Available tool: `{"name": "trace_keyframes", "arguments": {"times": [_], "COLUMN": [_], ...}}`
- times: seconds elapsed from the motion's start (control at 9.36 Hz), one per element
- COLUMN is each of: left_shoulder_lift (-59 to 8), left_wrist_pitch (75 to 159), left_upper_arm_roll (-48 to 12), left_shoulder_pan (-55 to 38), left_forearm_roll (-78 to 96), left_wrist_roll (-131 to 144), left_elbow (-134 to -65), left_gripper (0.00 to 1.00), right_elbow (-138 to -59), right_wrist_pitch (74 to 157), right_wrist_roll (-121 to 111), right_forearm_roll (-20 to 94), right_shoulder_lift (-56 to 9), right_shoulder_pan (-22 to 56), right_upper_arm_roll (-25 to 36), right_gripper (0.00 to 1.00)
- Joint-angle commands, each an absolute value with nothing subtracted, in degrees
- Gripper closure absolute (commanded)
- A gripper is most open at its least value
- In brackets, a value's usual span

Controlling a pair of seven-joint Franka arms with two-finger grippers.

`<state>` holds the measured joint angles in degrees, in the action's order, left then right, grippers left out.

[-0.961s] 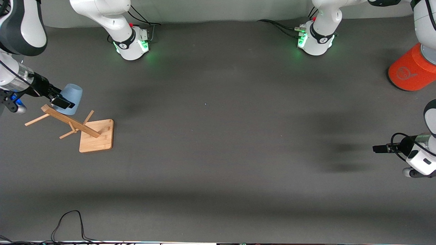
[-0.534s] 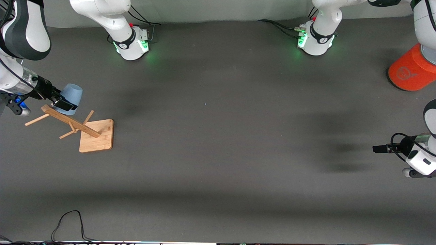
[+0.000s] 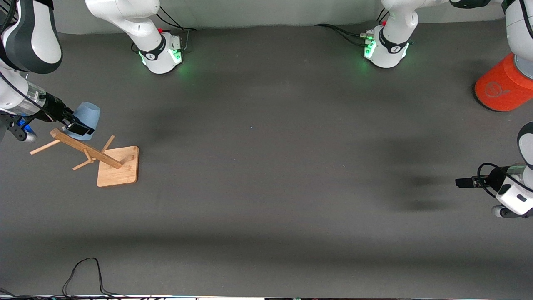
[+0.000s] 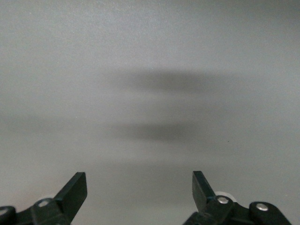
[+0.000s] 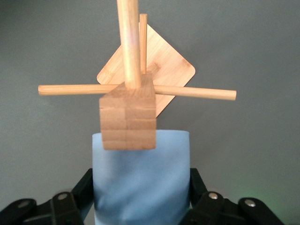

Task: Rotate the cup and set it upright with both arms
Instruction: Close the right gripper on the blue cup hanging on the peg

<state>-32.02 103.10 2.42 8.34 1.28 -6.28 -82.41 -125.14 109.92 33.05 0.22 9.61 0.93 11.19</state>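
Fingers of my right gripper [image 5: 140, 187] are clamped on the cup [image 3: 86, 119], beside the wooden rack [image 3: 93, 157] at the right arm's end of the table. Left gripper [image 4: 139, 192] waits wide apart over bare table. So: cup grasped; lifting, rotating, handing over and uprighting look undone.

Right claw [image 5: 140, 197] clamped on cup [image 5: 140, 183]

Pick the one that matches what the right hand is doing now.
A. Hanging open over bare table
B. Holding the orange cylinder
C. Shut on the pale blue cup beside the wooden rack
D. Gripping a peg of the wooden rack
C: in the right wrist view the right hand has its fingers pressed on both sides of the cup, just by the wooden rack.
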Motion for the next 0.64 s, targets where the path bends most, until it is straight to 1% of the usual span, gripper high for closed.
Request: {"name": "trace_keyframes", "arguments": {"times": [0.0, 0.21, 0.43, 0.53], "left_shoulder_lift": [-32.7, -32.7, -32.7, -32.7], "left_wrist_pitch": [103.1, 103.1, 103.2, 103.2], "left_upper_arm_roll": [2.4, 2.3, 2.3, 2.3], "left_shoulder_pan": [8.6, 8.6, 8.6, 8.6], "left_forearm_roll": [1.7, 1.8, 1.8, 1.8], "left_wrist_roll": [-7.3, -7.3, -7.3, -7.3], "left_elbow": [-81.1, -81.1, -81.1, -81.1], "left_gripper": [0.0, 0.0, 0.0, 0.0], "right_elbow": [-124.6, -123.1, -120.0, -119.9], "right_wrist_pitch": [109.6, 107.6, 101.2, 98.3], "right_wrist_roll": [34.5, 34.5, 36.7, 39.3], "right_forearm_roll": [0.3, 0.2, 0.3, 0.3], "right_shoulder_lift": [10.5, 11.0, 12.4, 14.9], "right_shoulder_pan": [1.2, 1.3, 1.4, 3.6], "right_upper_arm_roll": [10.8, 10.5, 9.5, 9.3], "right_gripper": [0.59, 0.59, 0.59, 0.59]}}
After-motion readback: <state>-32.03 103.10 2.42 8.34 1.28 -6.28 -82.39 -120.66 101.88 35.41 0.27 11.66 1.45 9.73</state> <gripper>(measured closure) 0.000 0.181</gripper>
